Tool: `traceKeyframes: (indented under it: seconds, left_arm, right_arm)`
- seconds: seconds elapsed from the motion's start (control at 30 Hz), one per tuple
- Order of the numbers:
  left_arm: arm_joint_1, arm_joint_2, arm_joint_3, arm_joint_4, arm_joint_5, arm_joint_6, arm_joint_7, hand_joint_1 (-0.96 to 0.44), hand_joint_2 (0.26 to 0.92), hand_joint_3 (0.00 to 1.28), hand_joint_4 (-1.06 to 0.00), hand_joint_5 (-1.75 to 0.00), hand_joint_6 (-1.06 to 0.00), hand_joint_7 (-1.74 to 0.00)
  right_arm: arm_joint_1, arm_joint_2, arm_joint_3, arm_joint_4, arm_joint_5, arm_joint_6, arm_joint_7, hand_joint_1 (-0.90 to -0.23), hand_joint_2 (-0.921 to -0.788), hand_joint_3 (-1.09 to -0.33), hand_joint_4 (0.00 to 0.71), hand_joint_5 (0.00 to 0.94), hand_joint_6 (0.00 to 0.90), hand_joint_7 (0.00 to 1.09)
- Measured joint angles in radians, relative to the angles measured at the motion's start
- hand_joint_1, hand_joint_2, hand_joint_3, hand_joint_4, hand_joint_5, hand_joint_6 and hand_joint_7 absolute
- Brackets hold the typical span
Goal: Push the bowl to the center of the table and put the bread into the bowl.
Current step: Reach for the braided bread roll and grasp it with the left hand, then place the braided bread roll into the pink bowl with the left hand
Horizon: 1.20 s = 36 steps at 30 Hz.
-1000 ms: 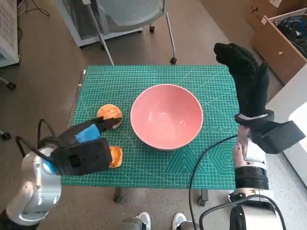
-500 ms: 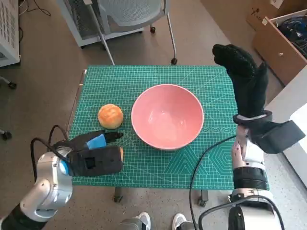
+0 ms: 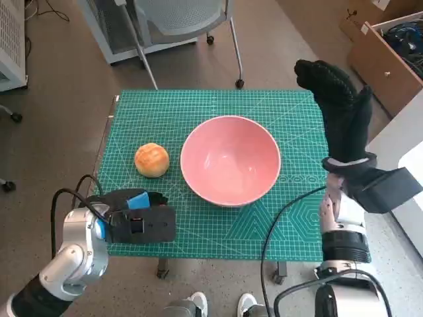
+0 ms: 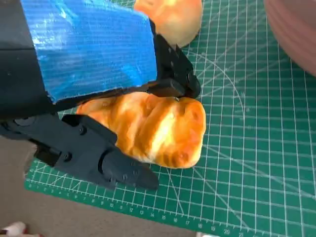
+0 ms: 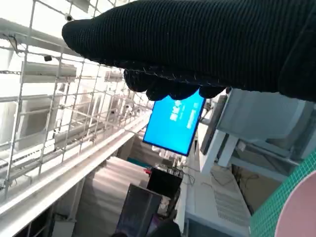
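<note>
Left hand: the left hand (image 3: pixel 135 221) has drawn back toward the near left corner of the table over the last second, and now lies low over the front edge of the green mat (image 3: pixel 264 105).
Left grasp: in the left wrist view its black fingers (image 4: pixel 173 74) close over the top and side of an elongated bread (image 4: pixel 153 131), which rests on the mat beneath the palm; the hand grasps this bread.
Meaning for the task: this reads as the pick-up of the bread getting under way; the lift and the carry to the bowl are not yet done.
Round bun: a second, round bun (image 3: pixel 152 160) sits on the mat near the left edge, just left of the bowl and apart from it. A second ago the left hand partly covered it; now it shows whole and appears not to have moved.
Bowl: the pink bowl (image 3: pixel 230 160) stands upright and empty at about the middle of the mat, in the same place as in both earlier frames, so the push looks finished.
Right hand: the right hand (image 3: pixel 340 109) hovers raised at the far right corner, fingers extended, holding nothing, hardly changed from a second ago.
Elongated bread, head view: hidden under the left hand now; a second ago its orange edge showed beside the hand.
</note>
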Motion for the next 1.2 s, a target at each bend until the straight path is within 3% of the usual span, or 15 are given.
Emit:
traceKeyframes:
  seconds: [0.07,0.1,0.17,0.23,0.3,0.43,0.63,0.83,1.0,1.2]
  left_arm:
    - [-0.001,0.000,0.000,0.000,0.002,-0.010,-0.005,-0.06,0.870,0.04,-0.55,-1.05,-0.67,-0.61]
    - [0.000,0.001,0.002,0.000,0.002,-0.021,-0.005,-0.05,0.880,0.05,-0.56,-1.12,-0.67,-0.68]
    - [0.002,0.003,0.008,0.000,0.001,-0.044,-0.003,-0.02,0.821,0.21,-0.57,-1.30,-0.70,-0.80]
    - [0.009,0.007,0.019,-0.002,-0.003,-0.071,0.002,-0.01,0.703,0.46,-0.57,-1.45,-0.72,-0.92]
    - [0.026,0.010,0.046,-0.019,-0.015,-0.095,0.005,0.00,0.622,0.61,-0.58,-1.52,-0.72,-0.98]
    - [0.070,0.014,0.119,-0.088,-0.069,-0.126,0.000,0.01,0.558,0.72,-0.61,-1.55,-0.74,-1.00]
    - [0.092,0.006,0.323,-0.257,-0.209,-0.153,0.003,0.00,0.636,0.51,-0.76,-1.27,-0.74,-1.02]
    - [0.015,-0.029,0.480,-0.375,-0.284,-0.159,0.063,0.00,0.683,0.38,-0.85,-1.12,-0.77,-0.97]
    - [-0.070,-0.089,0.515,-0.374,-0.280,-0.246,0.206,0.00,0.710,0.29,-0.91,-0.97,-0.79,-0.99]
    - [-0.162,-0.185,0.466,-0.265,-0.234,-0.357,0.381,0.00,0.777,0.17,-0.92,-0.90,-0.79,-1.02]
  right_arm:
    - [0.002,0.000,0.000,0.000,-0.005,0.000,-0.005,-0.653,-0.921,-0.812,0.199,0.003,0.230,0.15]
    - [0.003,0.000,0.000,0.000,-0.006,0.000,-0.007,-0.652,-0.921,-0.812,0.200,0.003,0.230,0.15]
    - [0.004,0.000,0.000,0.000,-0.007,0.000,-0.011,-0.652,-0.921,-0.813,0.199,0.003,0.230,0.15]
    - [0.005,0.000,0.001,0.000,-0.008,0.000,-0.014,-0.651,-0.921,-0.813,0.199,0.002,0.230,0.15]
    - [0.007,0.000,0.001,-0.003,-0.011,0.000,-0.018,-0.651,-0.921,-0.813,0.200,0.002,0.230,0.15]
    - [0.009,-0.001,0.001,-0.005,-0.017,0.000,-0.027,-0.654,-0.921,-0.812,0.199,0.002,0.229,0.15]
    - [0.008,-0.001,0.002,-0.003,-0.023,0.000,-0.030,-0.659,-0.921,-0.809,0.197,0.001,0.230,0.15]
    - [0.004,0.000,0.002,0.015,-0.023,0.000,-0.029,-0.661,-0.921,-0.806,0.198,0.001,0.231,0.15]
    - [0.002,0.001,0.002,0.025,-0.021,0.001,-0.026,-0.658,-0.921,-0.803,0.203,0.003,0.235,0.15]
    - [0.000,0.003,0.003,0.027,-0.014,0.003,-0.013,-0.655,-0.921,-0.790,0.208,0.004,0.241,0.16]
